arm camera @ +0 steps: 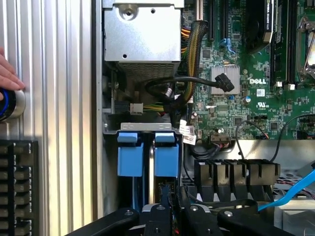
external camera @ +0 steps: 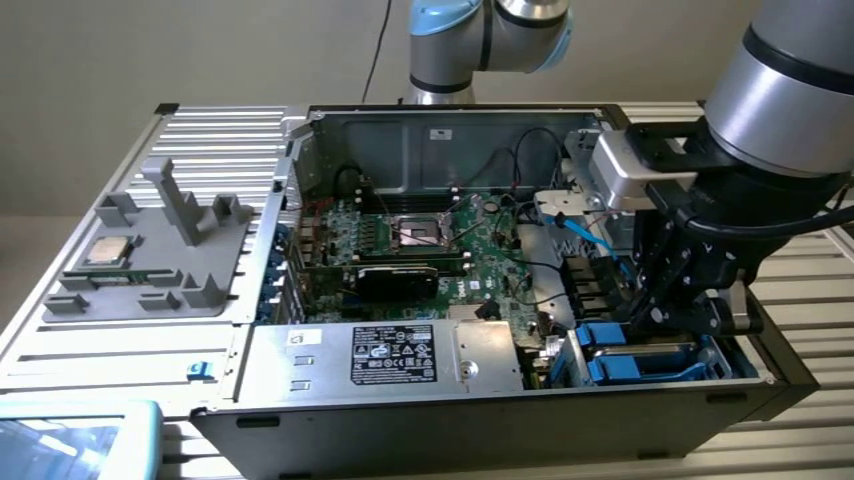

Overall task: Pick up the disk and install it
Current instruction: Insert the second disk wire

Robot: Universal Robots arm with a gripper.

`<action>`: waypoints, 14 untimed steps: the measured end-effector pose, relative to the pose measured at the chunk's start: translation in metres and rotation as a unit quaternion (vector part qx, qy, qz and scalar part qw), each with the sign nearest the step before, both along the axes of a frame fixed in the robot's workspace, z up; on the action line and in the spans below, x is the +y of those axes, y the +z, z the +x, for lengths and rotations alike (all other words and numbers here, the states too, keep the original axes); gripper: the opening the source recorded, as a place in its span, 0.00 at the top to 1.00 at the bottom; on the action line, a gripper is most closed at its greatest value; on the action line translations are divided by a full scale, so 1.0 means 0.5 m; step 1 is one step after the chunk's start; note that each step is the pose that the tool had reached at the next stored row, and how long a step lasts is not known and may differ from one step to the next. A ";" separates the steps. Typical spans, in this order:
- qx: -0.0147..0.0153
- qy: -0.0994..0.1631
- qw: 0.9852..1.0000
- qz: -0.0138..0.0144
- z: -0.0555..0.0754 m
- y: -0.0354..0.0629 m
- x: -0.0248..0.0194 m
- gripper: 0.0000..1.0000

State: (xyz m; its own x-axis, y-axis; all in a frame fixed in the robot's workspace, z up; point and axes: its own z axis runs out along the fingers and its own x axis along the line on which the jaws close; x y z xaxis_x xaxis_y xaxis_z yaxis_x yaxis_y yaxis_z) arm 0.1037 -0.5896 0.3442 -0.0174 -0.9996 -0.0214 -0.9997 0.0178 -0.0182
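Your grey hard drive in its bright blue plastic carrier [arm camera: 166, 160] sits upright in the drive bay at the open black computer case [external camera: 400, 425] corner, beside a second blue carrier [arm camera: 130, 157]. The black claw [arm camera: 170, 209] pinches its edge, nearly closed. Installing looks underway; next calls for a straight, gentle seating push.

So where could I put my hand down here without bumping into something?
Bare ribbed table beyond the computer case, at the exterior view's right. Crowded: the grey holder tray, the motherboard, and the blue drive bays under the gripper.
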 end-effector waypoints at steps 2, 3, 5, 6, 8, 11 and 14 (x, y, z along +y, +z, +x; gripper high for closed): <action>-0.001 0.000 1.000 0.000 0.000 0.000 -0.0001 0.84; -0.001 0.001 1.000 0.000 0.000 -0.001 -0.0001 0.84; -0.001 0.001 1.000 0.000 0.000 -0.002 0.0000 0.84; -0.001 0.002 1.000 0.000 0.000 -0.002 0.0000 0.84; -0.002 0.002 1.000 0.000 -0.001 -0.003 0.0000 0.84; -0.002 0.002 1.000 0.001 -0.001 -0.004 0.0008 0.84; -0.003 0.003 1.000 0.000 -0.001 -0.003 0.0019 0.84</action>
State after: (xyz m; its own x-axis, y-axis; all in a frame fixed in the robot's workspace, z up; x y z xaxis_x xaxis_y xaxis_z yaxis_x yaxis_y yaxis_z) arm 0.1033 -0.5887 0.3425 -0.0120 -0.9997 -0.0222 -0.9996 0.0126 -0.0235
